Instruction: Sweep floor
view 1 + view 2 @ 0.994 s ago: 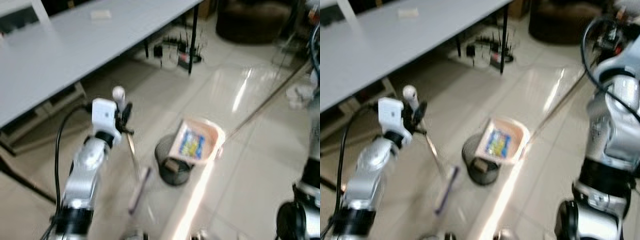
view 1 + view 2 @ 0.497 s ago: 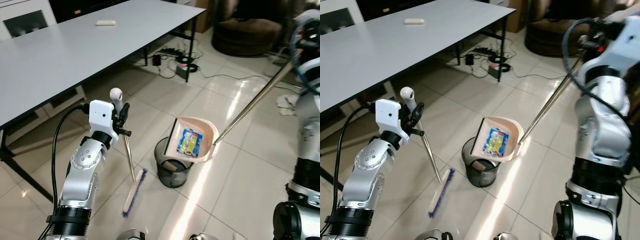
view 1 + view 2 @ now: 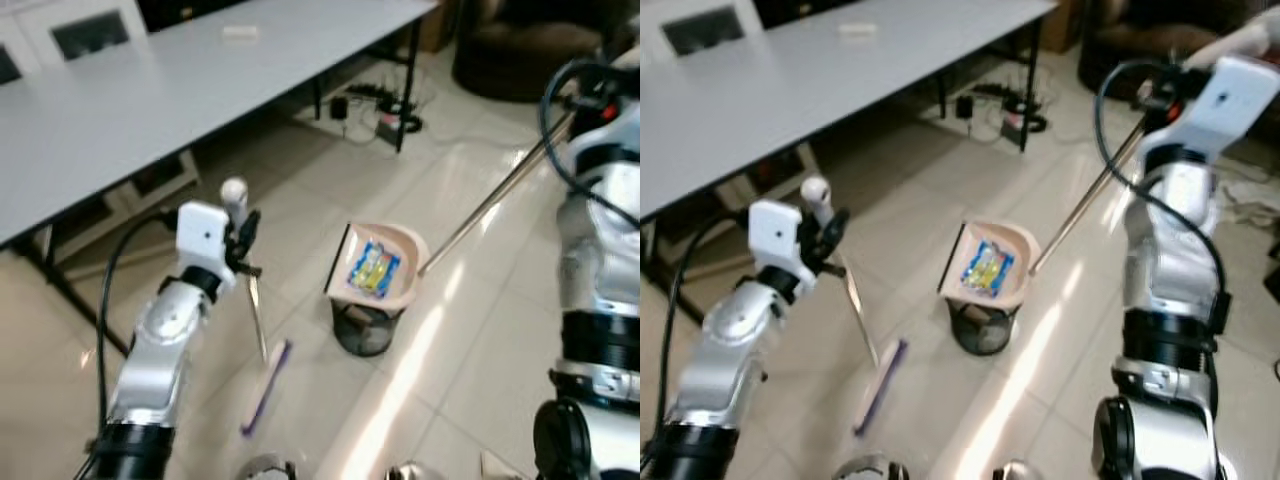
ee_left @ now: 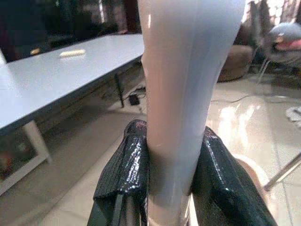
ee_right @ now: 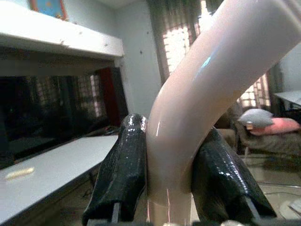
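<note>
Broom: head on the tiled floor, left of the bin, stick leaning up to the left gripper, whose black fingers are clenched on the pale handle top. Grey table behind it, cables on the floor under its far edge. Dustpan, holding a colourful wrapper, hangs tilted over the bin rim. Its long metal pole runs up to the right gripper, clamped on the curved pink handle.
</note>
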Robot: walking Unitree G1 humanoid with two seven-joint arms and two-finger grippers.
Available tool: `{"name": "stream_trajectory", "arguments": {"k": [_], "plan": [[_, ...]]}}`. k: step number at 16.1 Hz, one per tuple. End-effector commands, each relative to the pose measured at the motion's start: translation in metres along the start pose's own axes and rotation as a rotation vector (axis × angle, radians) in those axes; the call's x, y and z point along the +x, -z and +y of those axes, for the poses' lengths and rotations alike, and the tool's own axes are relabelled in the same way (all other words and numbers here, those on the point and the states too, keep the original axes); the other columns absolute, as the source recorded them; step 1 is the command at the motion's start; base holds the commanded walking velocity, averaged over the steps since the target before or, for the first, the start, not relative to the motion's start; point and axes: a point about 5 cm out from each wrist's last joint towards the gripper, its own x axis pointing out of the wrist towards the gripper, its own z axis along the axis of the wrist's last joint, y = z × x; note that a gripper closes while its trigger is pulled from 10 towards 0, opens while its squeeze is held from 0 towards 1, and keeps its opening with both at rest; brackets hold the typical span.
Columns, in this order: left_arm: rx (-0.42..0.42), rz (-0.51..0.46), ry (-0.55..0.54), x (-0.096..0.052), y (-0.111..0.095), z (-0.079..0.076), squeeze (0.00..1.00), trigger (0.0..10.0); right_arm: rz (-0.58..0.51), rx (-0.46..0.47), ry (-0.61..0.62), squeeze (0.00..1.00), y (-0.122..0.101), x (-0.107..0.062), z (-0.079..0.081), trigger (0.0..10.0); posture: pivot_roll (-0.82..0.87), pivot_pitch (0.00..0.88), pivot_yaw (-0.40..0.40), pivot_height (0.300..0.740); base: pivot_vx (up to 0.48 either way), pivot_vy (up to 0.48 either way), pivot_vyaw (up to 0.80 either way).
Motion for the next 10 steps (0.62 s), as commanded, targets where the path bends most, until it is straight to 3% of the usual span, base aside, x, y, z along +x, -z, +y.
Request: {"name": "stream_trajectory", "arguments": {"k": [1,7,10], "plan": [[0.019,-0.048,0.008,-0.002,-0.014,0.002,0.00,10.0,-0.101,0.007,0.015,0.00,-0.015,0.009,0.002,10.0,0.08,0.099,0.059,0.740,0.000,0.000,0.00],[0.012,-0.027,-0.014,-0.014,-0.015,0.008,0.00,10.0,-0.175,-0.025,0.019,0.00,-0.010,0.019,-0.003,10.0,0.12,0.156,0.064,0.740,0.000,0.000,0.00],[0.019,-0.026,-0.019,-0.019,-0.018,0.008,0.00,10.0,-0.214,-0.076,-0.063,0.00,-0.005,0.022,0.008,10.0,0.14,0.168,0.064,0.740,0.000,0.000,0.00]]}}
